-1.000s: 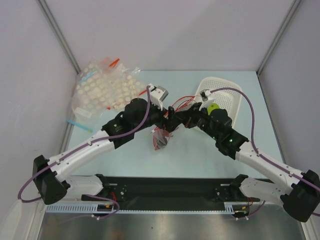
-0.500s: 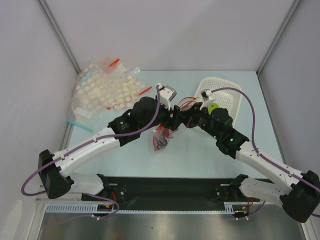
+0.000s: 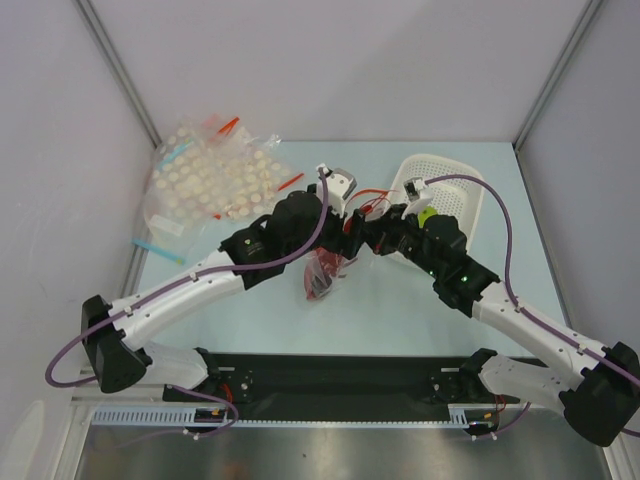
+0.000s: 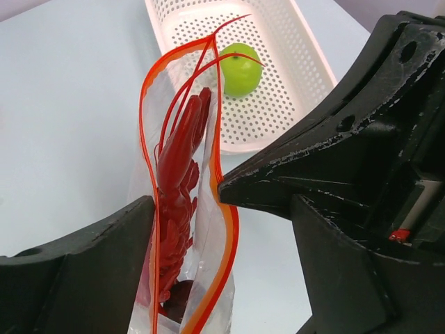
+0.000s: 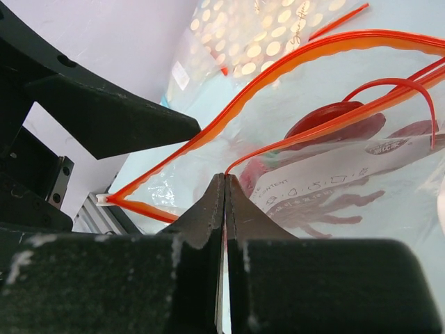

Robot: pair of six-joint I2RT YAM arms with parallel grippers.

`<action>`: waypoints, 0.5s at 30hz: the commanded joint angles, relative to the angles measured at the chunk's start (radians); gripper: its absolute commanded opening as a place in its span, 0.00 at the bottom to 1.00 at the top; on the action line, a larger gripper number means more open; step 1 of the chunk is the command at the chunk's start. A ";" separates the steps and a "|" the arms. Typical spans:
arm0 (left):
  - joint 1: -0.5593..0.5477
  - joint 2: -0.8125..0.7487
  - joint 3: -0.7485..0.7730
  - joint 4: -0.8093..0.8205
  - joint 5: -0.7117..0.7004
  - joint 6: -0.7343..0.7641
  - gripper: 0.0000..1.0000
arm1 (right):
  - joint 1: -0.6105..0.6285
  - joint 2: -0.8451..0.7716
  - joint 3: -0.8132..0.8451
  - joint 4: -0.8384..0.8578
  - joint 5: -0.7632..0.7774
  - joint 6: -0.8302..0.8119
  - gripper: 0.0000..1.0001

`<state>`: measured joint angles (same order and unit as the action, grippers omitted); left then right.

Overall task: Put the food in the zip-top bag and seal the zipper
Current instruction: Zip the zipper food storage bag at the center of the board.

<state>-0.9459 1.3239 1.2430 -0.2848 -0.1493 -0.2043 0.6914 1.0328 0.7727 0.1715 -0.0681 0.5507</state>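
1. The clear zip-top bag (image 5: 327, 177) has small dark print. One word looks like "CONTENT". The tiny signs beside it are too small to read.
2. An oval mark (image 5: 384, 146) on the same bag is too blurry to read.
3. The white label (image 5: 182, 72) on the dotted bag (image 5: 257, 38) is too blurry to read.

Lobster's in the bag! The glossy red lobster (image 4: 178, 174) lies lengthwise inside the clear, crinkly bag (image 3: 320, 272), claws near the mouth and body in the pouch. Its thin red feelers poke out past the mouth, toward 2 o'clock seen from above. The bag is near the middle of the table, mouth raised and pouch hanging below it toward 7 o'clock. There is small printed text on one wall. The zipper (image 4: 144, 104), that red-orange strip along the mouth, is not sealed. Its two lips bow well apart around the lobster, meeting only at a corner.
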 commanded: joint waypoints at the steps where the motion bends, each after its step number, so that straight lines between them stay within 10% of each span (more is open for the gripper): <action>1: -0.010 0.027 0.047 -0.065 -0.051 0.031 0.84 | 0.000 -0.033 0.020 0.069 -0.025 0.022 0.00; 15: -0.016 0.087 0.101 -0.162 -0.119 0.042 0.94 | -0.012 -0.040 0.019 0.065 -0.025 0.020 0.00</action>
<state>-0.9554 1.3785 1.3170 -0.3805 -0.2390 -0.1909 0.6777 1.0325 0.7696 0.1436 -0.0647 0.5503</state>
